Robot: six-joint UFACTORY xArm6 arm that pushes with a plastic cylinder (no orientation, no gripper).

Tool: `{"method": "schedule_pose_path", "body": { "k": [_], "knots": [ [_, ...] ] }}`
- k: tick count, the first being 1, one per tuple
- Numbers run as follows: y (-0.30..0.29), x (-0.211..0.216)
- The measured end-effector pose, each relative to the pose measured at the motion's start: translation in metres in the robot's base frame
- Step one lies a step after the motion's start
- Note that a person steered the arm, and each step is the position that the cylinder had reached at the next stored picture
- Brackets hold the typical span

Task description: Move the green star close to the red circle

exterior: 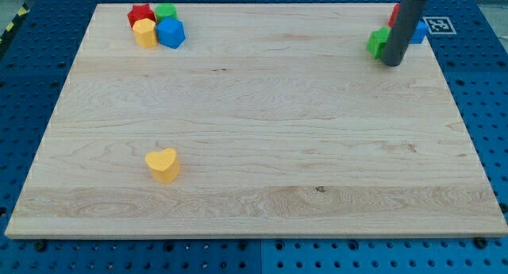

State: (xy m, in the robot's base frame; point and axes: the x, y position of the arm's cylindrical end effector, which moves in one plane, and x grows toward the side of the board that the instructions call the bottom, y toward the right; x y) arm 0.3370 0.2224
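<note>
A: Green star, that's the piece to shift, and it sits in the upper right of the frame, partly hidden behind the rod. Its shape is hard to make out from here; I take it for the star because the other green block, far off in the upper left, looks rounder.

B: Run me through the board from left to right.

A: Upper left, a tight cluster: a red block, a yellow block, that green block and a blue block, all touching or nearly so. Lower left of centre, a yellow heart alone. Then a long bare stretch of the wooden board. Upper right: the green star, my tip just beside it on its right, and behind the rod a sliver of red and a bit of blue.

B: Which one is the red circle?

A: I cannot tell. The sliver at the upper right is mostly covered; the red block at the upper left looks more jagged than round.

B: What step is this?

A: I judge it the start of the push: tip set against or next to the star. The next move depends on the target. If it is the near red piece, a short nudge toward the top of the frame; otherwise a long leftward push.

B: Grip? Containers?

A: Nothing to open or close, only a bare rod holding nothing. No containers show.
</note>
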Motion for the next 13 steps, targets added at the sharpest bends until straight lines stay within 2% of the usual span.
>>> {"method": "schedule_pose_path", "body": {
  "k": [2,3,4,6,8,9,10,11,12,13],
  "knots": [
    [-0.008,-0.045],
    [-0.028,-0.026],
    [-0.058,-0.025],
    [-0.016,-0.049],
    [-0.022,-0.082],
    [-0.022,-0.069],
    [-0.052,-0.048],
    [-0.113,-0.085],
    [-0.121,-0.141],
    [-0.114,-0.144]
  ]
}}
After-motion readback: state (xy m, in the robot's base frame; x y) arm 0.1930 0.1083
